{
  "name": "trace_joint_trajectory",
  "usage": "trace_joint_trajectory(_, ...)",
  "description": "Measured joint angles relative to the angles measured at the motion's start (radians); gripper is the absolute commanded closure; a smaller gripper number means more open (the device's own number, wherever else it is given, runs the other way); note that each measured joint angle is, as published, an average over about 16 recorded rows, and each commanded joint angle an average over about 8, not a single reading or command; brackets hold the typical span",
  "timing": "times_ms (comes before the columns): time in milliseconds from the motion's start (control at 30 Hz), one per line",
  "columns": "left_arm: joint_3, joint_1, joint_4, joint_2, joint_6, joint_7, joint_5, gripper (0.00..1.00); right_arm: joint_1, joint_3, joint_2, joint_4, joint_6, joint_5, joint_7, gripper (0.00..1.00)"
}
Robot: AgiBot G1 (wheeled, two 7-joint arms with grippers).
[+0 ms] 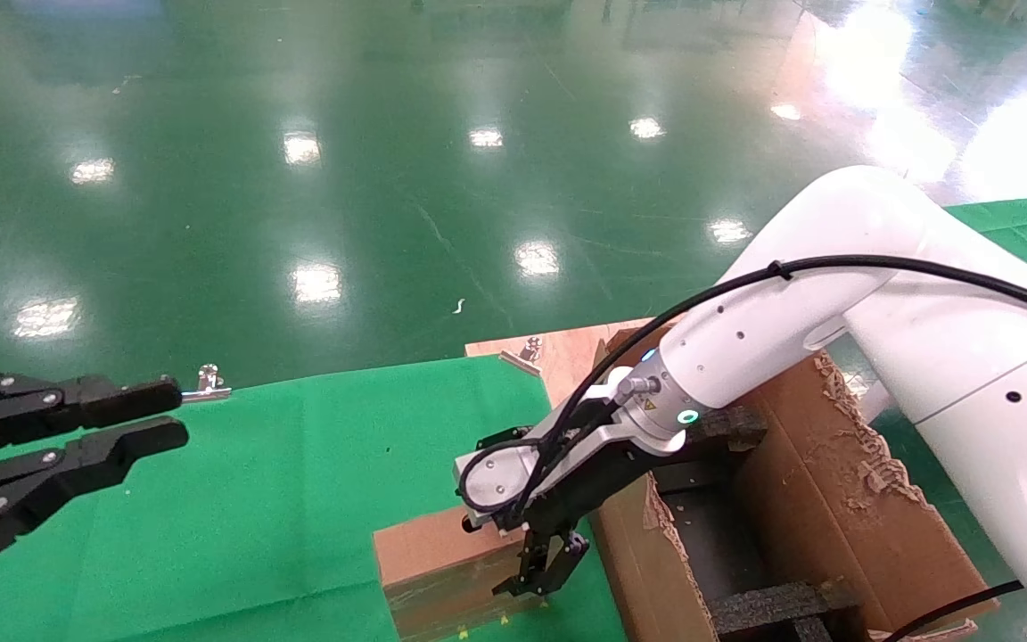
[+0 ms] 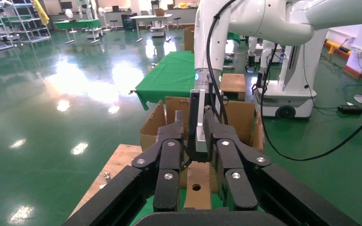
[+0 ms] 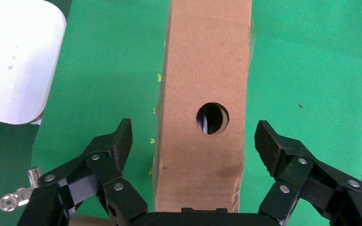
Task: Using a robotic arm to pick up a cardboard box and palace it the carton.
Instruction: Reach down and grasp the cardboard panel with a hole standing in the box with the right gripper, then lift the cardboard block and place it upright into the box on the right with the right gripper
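The right gripper (image 3: 195, 141) is hanging with its fingers spread wide, one finger (image 3: 111, 146) on each long side of the cardboard box (image 3: 202, 94) and neither touching it. In the right wrist view the box is running up the middle of the frame, its round hole sitting midway between the two fingertips. In the head view that gripper (image 1: 542, 571) is pointing down at lower centre, over the right end of the cardboard box (image 1: 429, 557), which is lying flat on the green cloth (image 1: 299, 499) near the bottom edge. The robotic arm (image 1: 834, 294) is reaching in from the right of the frame, crossing above the carton (image 1: 799, 499). The carton is standing just right of the box, at lower right, its torn flaps open and black foam (image 1: 768, 606) showing inside. The left gripper (image 1: 135, 419) is hovering at the left edge of the head view, well apart from the box, its fingers sitting narrowly parted.
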Motion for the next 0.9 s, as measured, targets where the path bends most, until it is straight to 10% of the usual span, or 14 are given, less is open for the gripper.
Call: trace_joint_trajectory(900, 0.000, 0.000, 0.000, 0.000, 0.000, 0.000, 0.000, 0.00, -0.005, 0.009, 0.006, 0.005, 0.000, 0.007, 0.002, 1.00)
